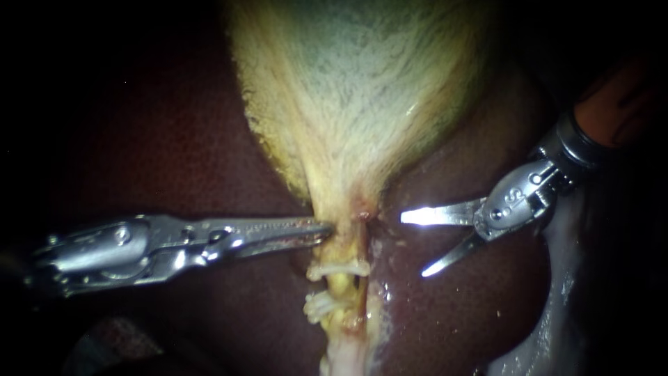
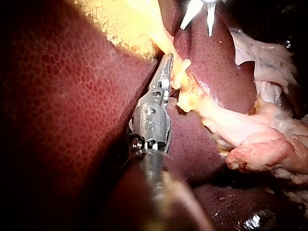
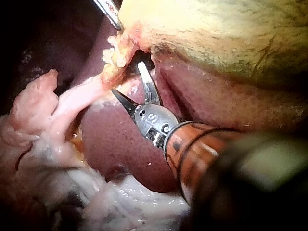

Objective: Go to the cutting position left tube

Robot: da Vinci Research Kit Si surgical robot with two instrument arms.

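Liver (image 1: 174, 139): dark red, filling the field on both sides and lying under everything else.
Gallbladder (image 1: 355, 83): pale yellow-green, wide above and narrowing downward to a thin foot at mid-view.
Left instrument (image 1: 325, 228): entering level from the left edge over the liver; jaws closed together on the foot of the gallbladder, tip sunk in the yellow tissue.
Right instrument (image 1: 413, 245): coming in from the upper right; two slim blades spread wide, nothing between them, hanging over the liver to the right of the stalk, near it but apart. Upper blade pointing at the stalk just below the gallbladder's foot.
Left tube (image 1: 338, 285): left-hand yellow strand of the stalk running down from the gallbladder's foot, directly below the left instrument's tip; a narrow slit beside it.
Clips (image 1: 339, 269): white, across the stalk, a second lower down on its left edge.
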